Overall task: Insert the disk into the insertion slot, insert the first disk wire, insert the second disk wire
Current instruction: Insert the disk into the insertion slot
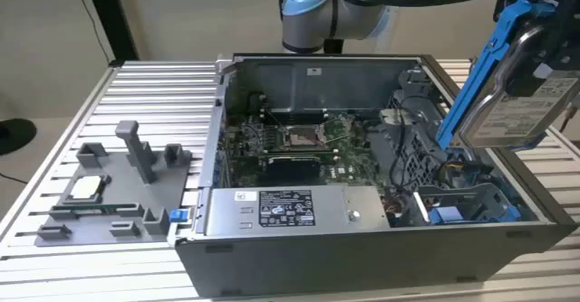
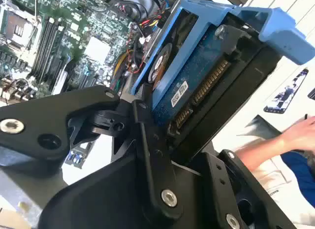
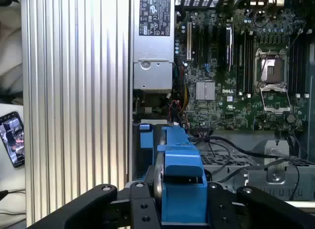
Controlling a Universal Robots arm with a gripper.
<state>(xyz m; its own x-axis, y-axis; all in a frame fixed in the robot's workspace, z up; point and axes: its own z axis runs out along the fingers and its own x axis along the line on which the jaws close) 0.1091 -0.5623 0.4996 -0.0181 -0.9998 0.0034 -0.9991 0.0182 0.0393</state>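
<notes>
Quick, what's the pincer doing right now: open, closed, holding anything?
Pincer: closed on the disk, gripping its blue carrier and holding it above the open computer case.

- The disk point(image 1: 523, 108) is a flat silver-grey drive with a white label, clipped in a bright blue plastic frame.
- In the exterior view it hangs in the air at about 2 o'clock of the open computer case, standing on edge and tilted, with the label side facing the camera.
- In the second wrist view the disk point(image 2: 197, 86) shows its circuit-board underside and a row of connector contacts.
- The black claw point(image 3: 182, 204) grips the disk point(image 3: 181, 182) by the blue frame.
- The slot point(image 1: 466, 207) is a grey metal bay with blue rails, at about 4 o'clock inside the case.
- The slot lies below the disk, and the two are apart.
</notes>
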